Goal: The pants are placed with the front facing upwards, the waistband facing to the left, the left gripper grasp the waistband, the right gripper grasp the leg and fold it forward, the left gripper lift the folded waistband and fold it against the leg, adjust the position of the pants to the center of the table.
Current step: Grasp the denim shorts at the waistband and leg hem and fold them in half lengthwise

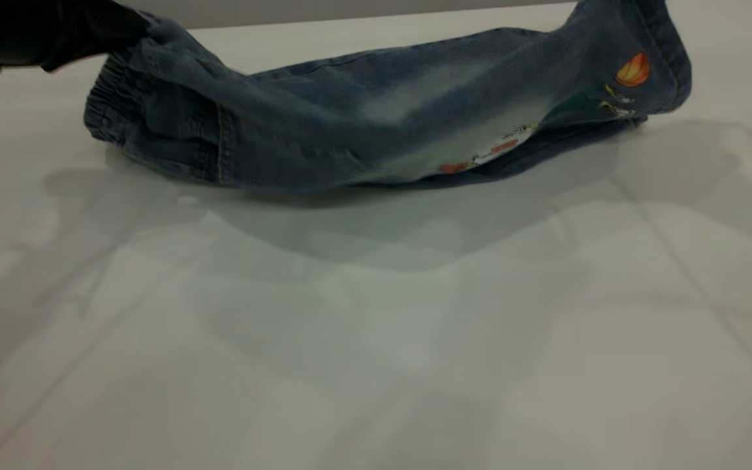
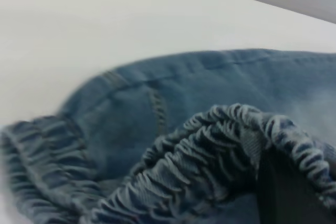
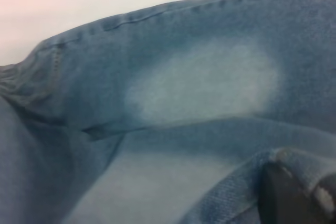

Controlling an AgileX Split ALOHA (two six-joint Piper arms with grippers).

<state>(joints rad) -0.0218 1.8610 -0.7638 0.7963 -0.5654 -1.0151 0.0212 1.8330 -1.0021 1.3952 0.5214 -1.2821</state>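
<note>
In the exterior view the pants [image 1: 376, 124] sag between two raised ends above the white table [image 1: 376, 339], the left gripper [image 1: 56, 32] clamped on the waistband [image 1: 111, 98] corner, the leg end lifted partly out of frame. The left wrist view adds ruched elastic draped over a dark finger [image 2: 289, 192]. The right wrist view shows the right gripper [image 3: 294, 192] pinching a stitched hem beside a faded patch [image 3: 210, 82].

The pants [image 1: 324, 124] are soft matt blue denim cloth, faded pale in patches, with tan stitching; the waistband [image 2: 210, 150] is ruched and wrinkled. The tabletop [image 1: 376, 339] is smooth, faintly glossy white.
</note>
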